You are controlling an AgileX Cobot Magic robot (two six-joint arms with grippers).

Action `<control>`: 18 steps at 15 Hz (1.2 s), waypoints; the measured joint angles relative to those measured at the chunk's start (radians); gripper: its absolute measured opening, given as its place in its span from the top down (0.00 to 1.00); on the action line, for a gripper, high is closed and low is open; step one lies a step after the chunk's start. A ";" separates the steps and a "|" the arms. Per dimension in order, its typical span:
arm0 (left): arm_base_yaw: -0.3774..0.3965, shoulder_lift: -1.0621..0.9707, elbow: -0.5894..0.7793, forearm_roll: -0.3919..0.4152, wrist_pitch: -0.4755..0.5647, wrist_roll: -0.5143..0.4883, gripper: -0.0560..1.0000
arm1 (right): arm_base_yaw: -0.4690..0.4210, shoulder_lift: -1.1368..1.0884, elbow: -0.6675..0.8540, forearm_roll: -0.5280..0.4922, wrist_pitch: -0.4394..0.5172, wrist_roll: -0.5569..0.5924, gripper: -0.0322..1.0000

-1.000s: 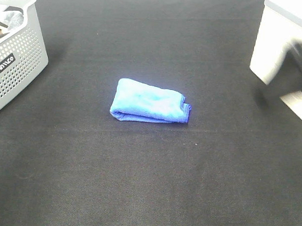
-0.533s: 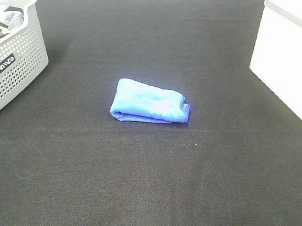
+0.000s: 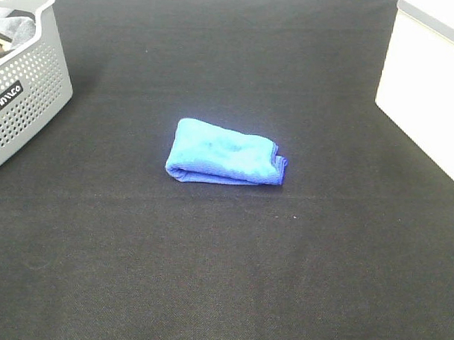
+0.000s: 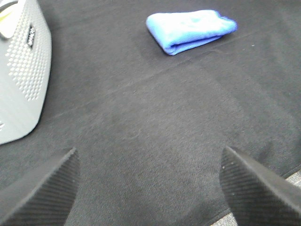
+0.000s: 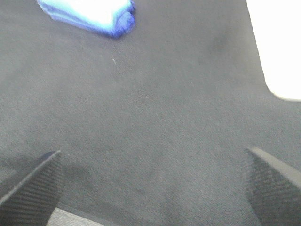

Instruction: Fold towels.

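The table (image 3: 223, 274), covered in black cloth, is filling the high view, and it is carrying only two things within reach besides the white box at the right. At its far left corner a grey perforated basket (image 3: 24, 96) is sitting with some grey fabric showing inside; what that fabric is cannot be told. Near the middle, well apart from the basket, the blue towel (image 3: 226, 153) is lying folded into a compact bundle, its rounded fold facing the near-left and its stacked edges at the right end.

A second ago a dark blurred shape, probably the right arm, was crossing the white surface at the right edge of the high view; now it is showing nowhere there, and neither arm is appearing over the table. The towel is keeping the same place and shape across all three high pictures.

The left claw (image 4: 150, 188) is hanging spread wide and holding nothing, well above bare cloth, with the towel (image 4: 190, 29) well ahead and the basket (image 4: 21, 70) off to one side. The right claw (image 5: 153, 186) is likewise gaping and empty, the towel (image 5: 89, 14) far beyond it.

Judging from this, both arms are pulling back from a finished fold; this towel looks done, and a next one would probably be coming from the basket
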 joint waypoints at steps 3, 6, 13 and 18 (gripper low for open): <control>0.000 0.002 0.000 -0.005 -0.005 0.012 0.21 | 0.000 0.000 0.000 -0.004 0.000 0.002 0.04; 0.000 0.003 0.000 -0.005 -0.005 0.012 0.21 | 0.000 0.000 0.000 -0.004 0.000 0.002 0.04; 0.151 0.003 0.000 -0.006 -0.005 0.012 0.21 | -0.057 -0.013 0.000 -0.004 0.000 0.003 0.04; 0.258 -0.028 0.000 -0.006 -0.012 0.012 0.21 | -0.217 -0.130 0.001 -0.004 0.001 0.003 0.04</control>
